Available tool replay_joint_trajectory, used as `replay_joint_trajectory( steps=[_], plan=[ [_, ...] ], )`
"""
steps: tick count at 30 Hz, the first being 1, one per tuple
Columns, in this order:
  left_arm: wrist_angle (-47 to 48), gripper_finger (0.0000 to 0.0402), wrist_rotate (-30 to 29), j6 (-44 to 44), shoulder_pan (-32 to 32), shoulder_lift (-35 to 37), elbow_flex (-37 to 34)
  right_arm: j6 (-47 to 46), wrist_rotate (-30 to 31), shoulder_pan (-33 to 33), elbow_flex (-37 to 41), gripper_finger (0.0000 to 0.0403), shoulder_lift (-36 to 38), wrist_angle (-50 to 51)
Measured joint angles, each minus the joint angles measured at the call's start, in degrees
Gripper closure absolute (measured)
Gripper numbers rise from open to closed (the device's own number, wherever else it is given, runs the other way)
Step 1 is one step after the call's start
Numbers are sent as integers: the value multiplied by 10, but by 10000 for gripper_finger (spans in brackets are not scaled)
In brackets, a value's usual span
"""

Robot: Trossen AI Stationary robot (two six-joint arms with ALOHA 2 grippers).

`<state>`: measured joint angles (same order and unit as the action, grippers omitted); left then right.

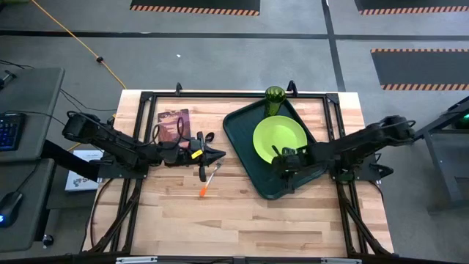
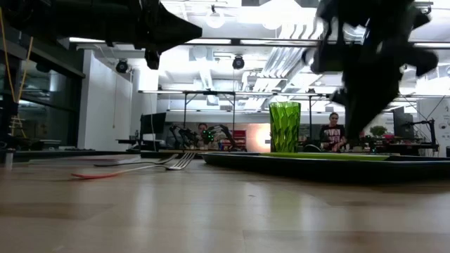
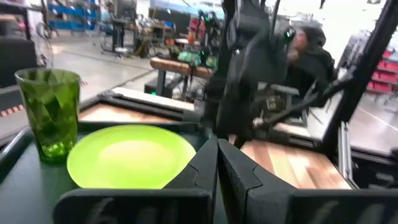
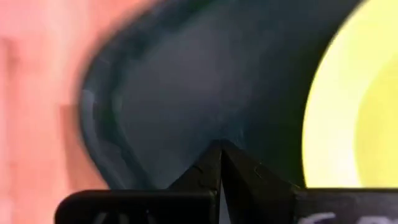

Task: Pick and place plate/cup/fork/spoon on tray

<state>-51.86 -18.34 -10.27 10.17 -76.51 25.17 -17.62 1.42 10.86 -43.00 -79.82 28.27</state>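
Plate (image 1: 279, 138) and cup (image 1: 274, 94) sit on the tray (image 1: 242, 147). Both grippers pinched shut, empty. Left gripper (image 1: 218, 155) should open wide and descend squarely over the fork (image 1: 208, 182).

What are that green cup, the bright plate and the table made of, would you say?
The cup looks like translucent plastic or glass: light shows through its faceted dark-green wall. The plate seems to be plastic with a smooth, faintly glossy lime finish and no pattern. The table looks like wood, pale strips joined side by side with visible grain, probably sealed, as it gives a soft sheen in the low view.
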Motion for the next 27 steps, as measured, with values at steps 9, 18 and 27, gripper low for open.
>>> replay_joint_trajectory(
  steps=[9, 18, 27],
  plan=[
    [11, 397, 5, 13, 0, 0, 2, -11, 150, 97, 98, 403, 216, -157],
    [340, 315, 5, 8, -45, 29, 110, 21, 201, 125, 279, 403, 351, -460],
    [692, 199, -11, -108, -148, 26, 206, 101, 215, 98, 284, 402, 347, -503]
  ],
)
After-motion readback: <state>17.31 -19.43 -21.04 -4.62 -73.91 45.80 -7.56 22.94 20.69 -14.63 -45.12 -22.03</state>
